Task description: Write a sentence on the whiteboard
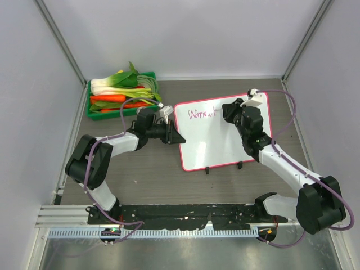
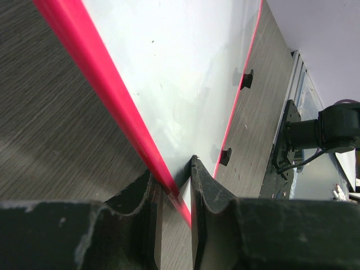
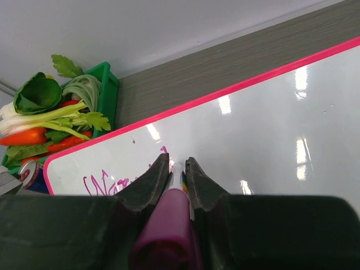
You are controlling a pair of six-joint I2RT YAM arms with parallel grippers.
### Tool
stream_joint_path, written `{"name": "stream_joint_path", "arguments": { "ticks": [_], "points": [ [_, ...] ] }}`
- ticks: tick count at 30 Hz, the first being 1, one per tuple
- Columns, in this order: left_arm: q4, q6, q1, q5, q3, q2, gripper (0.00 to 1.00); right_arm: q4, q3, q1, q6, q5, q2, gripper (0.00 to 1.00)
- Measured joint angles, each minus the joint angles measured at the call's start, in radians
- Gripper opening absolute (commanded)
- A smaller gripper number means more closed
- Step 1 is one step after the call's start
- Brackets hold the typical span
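Whiteboard (image 1: 216, 143) edge sits pinched in your left jaws; right jaws grip a magenta marker (image 3: 166, 225) near the sentence (image 1: 201, 115).

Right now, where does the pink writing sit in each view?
Top: writing at the upper left of the whiteboard.
Left wrist: not in it; only blank board shows.
Right wrist: lower left, beside the right fingers holding the marker.
Shared landmark: the pink frame.

I see bright, even overhead light; lamp reflections glare in spots on the glossy whiteboard (image 3: 264, 112), shadows are soft, and both wrist views blur up close
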Motion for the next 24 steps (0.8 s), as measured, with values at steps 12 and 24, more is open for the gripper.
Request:
{"name": "stream_joint_path", "arguments": {
  "ticks": [12,24],
  "points": [
    [-0.002,0.0,0.0,0.0,0.002,0.0,0.0,-0.011,-0.034,-0.003,-0.01,0.003,-0.034,0.01],
    [-0.004,0.0,0.0,-0.001,0.002,0.0,0.0,-0.008,-0.07,-0.005,-0.01,-0.008,-0.065,0.01]
  ]
}}
